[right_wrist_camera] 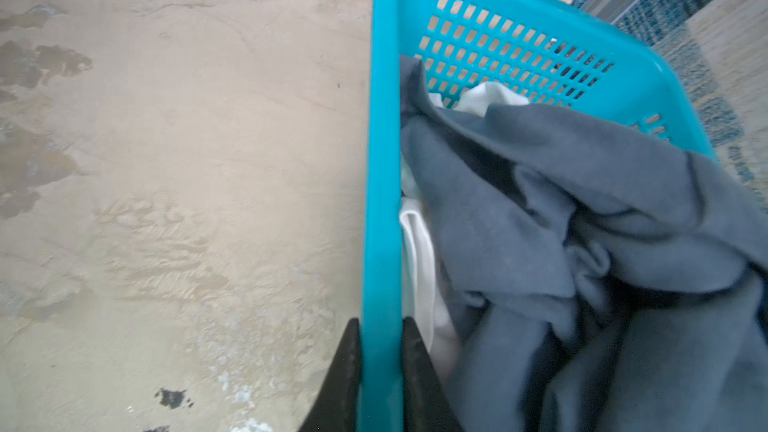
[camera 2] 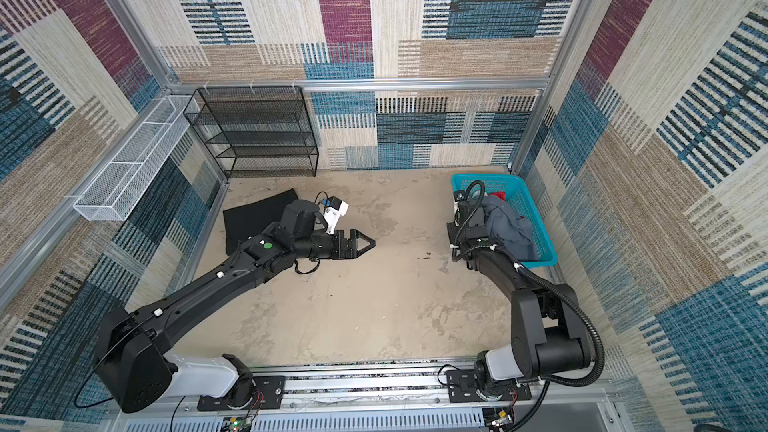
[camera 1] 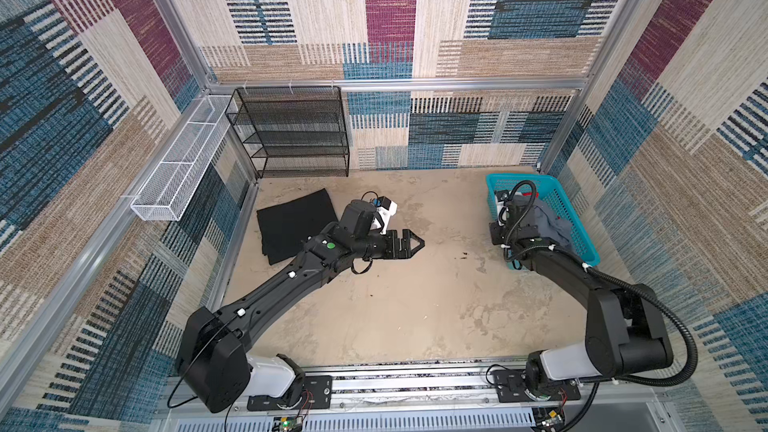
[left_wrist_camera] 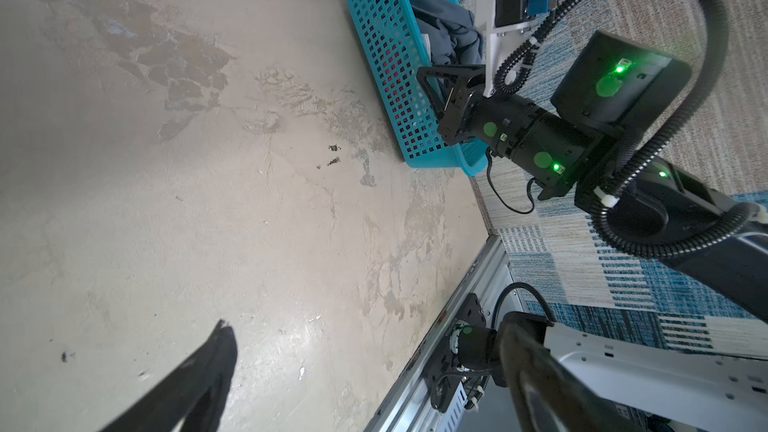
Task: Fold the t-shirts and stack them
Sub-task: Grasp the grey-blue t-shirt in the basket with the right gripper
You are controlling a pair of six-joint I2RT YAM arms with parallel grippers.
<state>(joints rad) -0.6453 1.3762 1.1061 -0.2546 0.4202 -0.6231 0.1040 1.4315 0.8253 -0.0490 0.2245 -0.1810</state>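
Note:
A turquoise mesh basket (camera 1: 519, 177) (camera 2: 486, 177) (right_wrist_camera: 380, 201) stands at the table's right edge. In it lies a crumpled slate blue-grey t-shirt (camera 1: 552, 222) (camera 2: 509, 226) (right_wrist_camera: 582, 222) over a white one (right_wrist_camera: 419, 268); a bit of a red one (camera 2: 496, 194) shows at the far end. My right gripper (right_wrist_camera: 381, 326) (left_wrist_camera: 432, 81) is shut on the basket's near long rim, one finger outside, one inside. A folded black t-shirt (camera 1: 291, 226) (camera 2: 253, 218) lies flat at the far left. My left gripper (camera 1: 417, 243) (camera 2: 370, 244) (left_wrist_camera: 368, 326) hovers open and empty over mid-table.
A black mesh shelf rack (camera 1: 291, 130) stands against the back wall at the left. A white wire tray (camera 1: 183, 168) hangs on the left wall. The stained beige tabletop (camera 1: 395, 305) stretches between the arms. A metal rail (camera 1: 415, 384) with the arm bases runs along the front edge.

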